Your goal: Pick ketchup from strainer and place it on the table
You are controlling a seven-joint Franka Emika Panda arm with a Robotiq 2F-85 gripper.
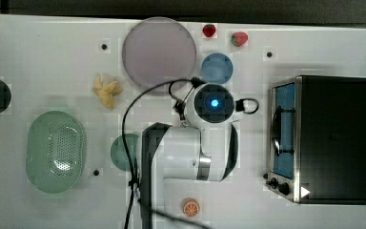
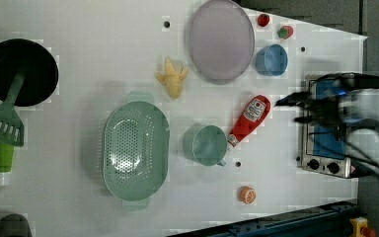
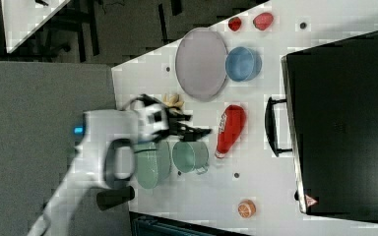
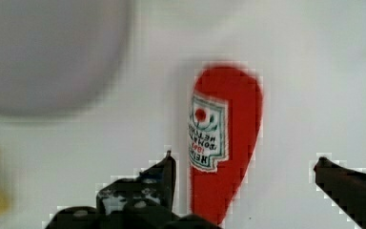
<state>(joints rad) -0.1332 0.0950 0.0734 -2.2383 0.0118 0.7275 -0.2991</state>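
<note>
The ketchup (image 2: 250,118) lies flat on the white table (image 1: 38,57), its white cap pointing at the green mug (image 2: 206,144). The right view shows the ketchup (image 3: 229,129) between the mug (image 3: 189,156) and the oven's handle. My gripper (image 4: 245,160) hangs above the bottle, open, one finger on each side of the ketchup (image 4: 228,138) and clear of it. In the left view the gripper (image 2: 296,106) is just past the bottle's base. The pale green strainer (image 1: 55,150) stands empty at the top view's left, its perforated bottom bare in the left view (image 2: 135,150).
A grey-lilac plate (image 1: 158,52) and blue bowl (image 1: 217,67) sit near the far edge with two strawberries (image 1: 209,30). A toaster oven (image 1: 329,138) fills the top view's right. An orange slice (image 1: 190,207), a yellow piece (image 1: 107,90) and a black pan (image 2: 22,71) are also about.
</note>
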